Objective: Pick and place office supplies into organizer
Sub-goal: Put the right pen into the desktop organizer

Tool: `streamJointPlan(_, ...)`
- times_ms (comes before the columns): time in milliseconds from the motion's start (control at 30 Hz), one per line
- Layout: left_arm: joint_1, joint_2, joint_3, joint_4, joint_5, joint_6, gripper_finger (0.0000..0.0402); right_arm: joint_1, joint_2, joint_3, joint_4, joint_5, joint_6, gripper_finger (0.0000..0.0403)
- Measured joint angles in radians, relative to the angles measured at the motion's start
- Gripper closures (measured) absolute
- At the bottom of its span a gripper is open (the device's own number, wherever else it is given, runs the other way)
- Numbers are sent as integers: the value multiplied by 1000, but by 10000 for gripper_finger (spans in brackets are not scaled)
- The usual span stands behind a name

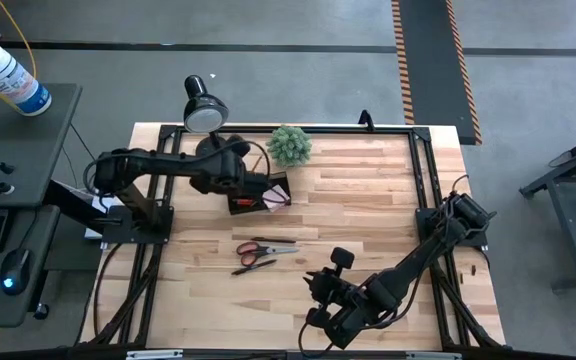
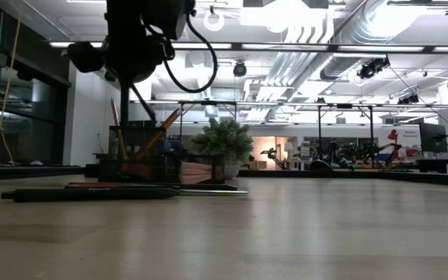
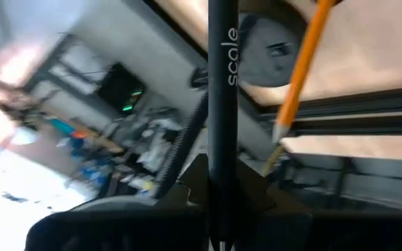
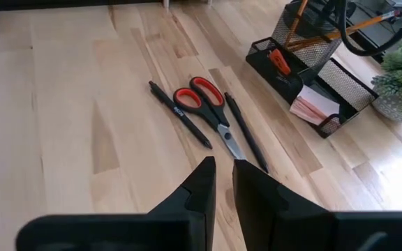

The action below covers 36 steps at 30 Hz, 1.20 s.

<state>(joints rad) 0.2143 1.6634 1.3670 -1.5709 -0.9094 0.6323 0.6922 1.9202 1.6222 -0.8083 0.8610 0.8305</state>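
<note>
Left gripper (image 1: 258,183): over the organizer (image 1: 260,196) near the plant (image 1: 290,145), fingers closed on a black pen (image 3: 222,104) | Right gripper (image 4: 223,183): near table's front edge, fingers narrow, nothing held | Scissors (image 1: 256,248): mid-table between two more pens, apart from organizer

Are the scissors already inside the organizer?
No, in the right wrist view the scissors lie flat on the table between two black pens, apart from the organizer.
</note>
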Motion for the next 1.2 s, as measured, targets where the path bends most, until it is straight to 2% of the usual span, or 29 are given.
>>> streamJointPlan(100, 35, 0, 0, 0, 67, -7, 396, 0, 0, 0, -1, 1, 0, 360)
streamJointPlan(200, 57, 0, 0, 0, 90, -29, 396, 0, 0, 0, -2, 1, 0, 359)
streamJointPlan(467, 61, 1, 0, 0, 248, -39, 396, 0, 0, 0, -2, 5, 0, 362)
streamJointPlan(1033, 61, 162, -1, -1, 240, -188, 394, 0, 0, 0, 2, 4, 0, 366)
streamJointPlan(1200, 61, 177, -1, 0, 264, -197, 380, 0, 0, 0, 2, 7, 0, 370)
